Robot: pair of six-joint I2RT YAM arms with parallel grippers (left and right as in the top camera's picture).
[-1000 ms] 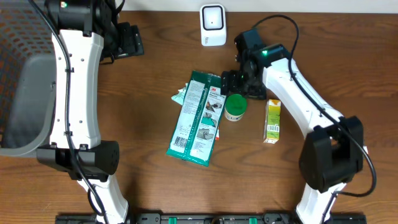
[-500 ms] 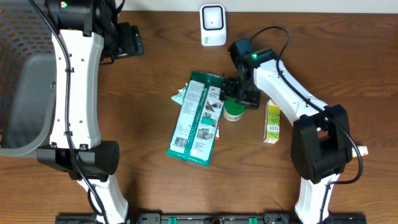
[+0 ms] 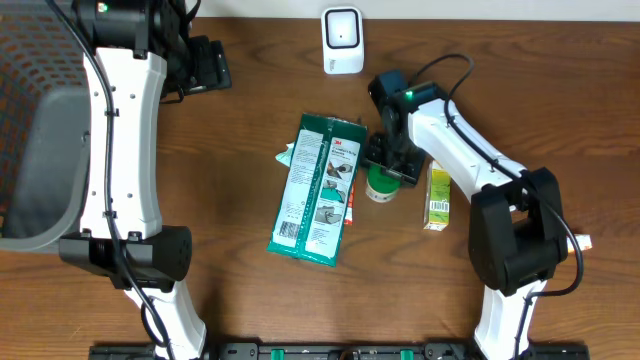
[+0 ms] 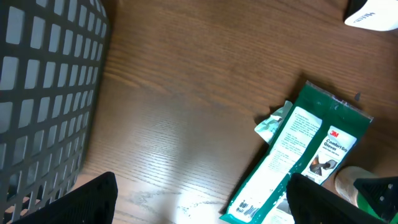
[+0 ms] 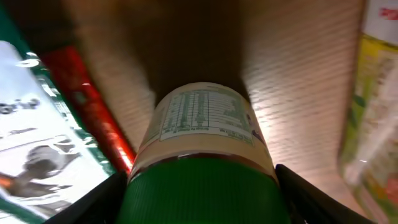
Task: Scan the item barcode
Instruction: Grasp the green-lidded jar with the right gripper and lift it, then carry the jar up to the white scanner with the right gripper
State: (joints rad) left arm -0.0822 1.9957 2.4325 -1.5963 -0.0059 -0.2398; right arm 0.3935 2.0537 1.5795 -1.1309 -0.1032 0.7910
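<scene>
my right pincer is closing on a small round jar near the middle of the tabletop. its dark fingers lie to either side of the jar's ribbed green screw lid. the jar's body is pale and smooth, and its printed label faces up toward my wrist camera. seen from overhead, the jar rests on the brown wood-grain surface.

just left of the jar lies a long, flat, glossy green packet, set at a slight slant with a barcode at the end nearest the front edge. a thin red stick shows from beneath the packet's right side, close to the jar. a crumpled scrap of pale green wrapper pokes out at the packet's left side.

to the right of the jar a slim yellow-green carton lies flat, near it but apart. a white scanner with rounded corners stands at the middle of the back edge, well apart from the jar.

my left pincer hangs open over the back left part of the tabletop, its fingers spread wide with nothing between them. a grey mesh basket with square holes sits at the left edge.
</scene>
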